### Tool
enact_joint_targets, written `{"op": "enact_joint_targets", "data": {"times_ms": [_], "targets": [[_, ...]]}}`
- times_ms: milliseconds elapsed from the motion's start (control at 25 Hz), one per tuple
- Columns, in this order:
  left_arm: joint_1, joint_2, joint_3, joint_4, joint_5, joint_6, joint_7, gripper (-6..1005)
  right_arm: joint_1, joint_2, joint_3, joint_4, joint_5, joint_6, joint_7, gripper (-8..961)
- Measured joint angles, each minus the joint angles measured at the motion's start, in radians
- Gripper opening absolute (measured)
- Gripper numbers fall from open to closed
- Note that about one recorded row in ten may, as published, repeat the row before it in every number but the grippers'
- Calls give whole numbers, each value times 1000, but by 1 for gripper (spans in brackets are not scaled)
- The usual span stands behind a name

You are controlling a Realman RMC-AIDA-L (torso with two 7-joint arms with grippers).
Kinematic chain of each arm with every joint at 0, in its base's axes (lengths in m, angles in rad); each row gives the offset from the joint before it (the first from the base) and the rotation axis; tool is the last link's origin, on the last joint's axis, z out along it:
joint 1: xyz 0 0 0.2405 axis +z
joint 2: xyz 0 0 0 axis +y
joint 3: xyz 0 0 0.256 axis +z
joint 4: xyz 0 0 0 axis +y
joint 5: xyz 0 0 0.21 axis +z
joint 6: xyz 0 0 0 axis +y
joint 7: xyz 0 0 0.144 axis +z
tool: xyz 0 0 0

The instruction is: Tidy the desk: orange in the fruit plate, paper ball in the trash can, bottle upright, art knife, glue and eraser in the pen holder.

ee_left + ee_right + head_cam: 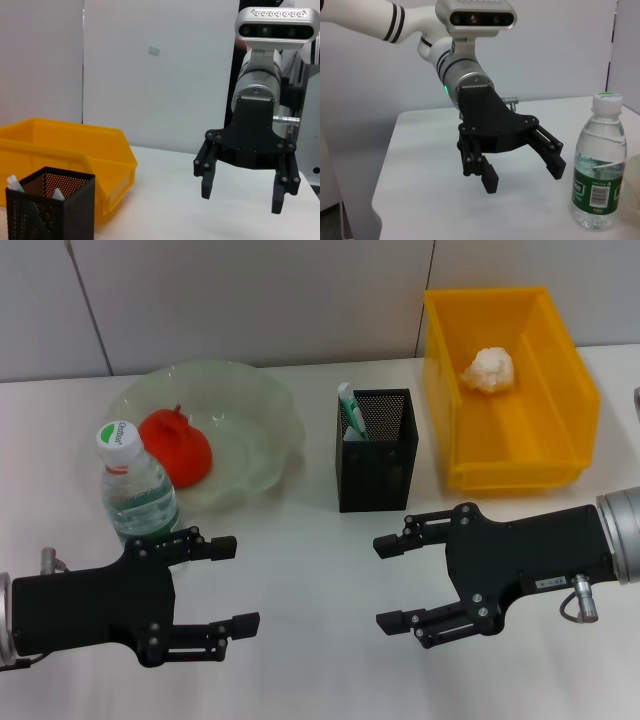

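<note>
Orange [176, 448] red-orange; fruit plate [262, 400] pale green; trash can [550, 410] bright yellow w/ white paper ball [488, 369]; pen holder [377, 466] black mesh; bottle [135, 487] clear, green label.

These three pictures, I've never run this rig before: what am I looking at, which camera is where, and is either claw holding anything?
It is a two-armed robot. The head view looks down on the table; each wrist view shows the opposite arm.

The left gripper and right gripper both hover open near the front edge, holding nothing.

The bottle stands upright. The orange sits in the fruit plate. The paper ball lies in the trash can. The pen holder holds a white-and-green item.
</note>
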Motion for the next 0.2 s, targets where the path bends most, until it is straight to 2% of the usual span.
{"op": "enact_joint_targets", "data": {"times_ms": [200], "targets": [[0, -4, -3, 1, 19, 0, 0, 859, 1, 0, 0, -9, 0, 1, -7, 756]]}}
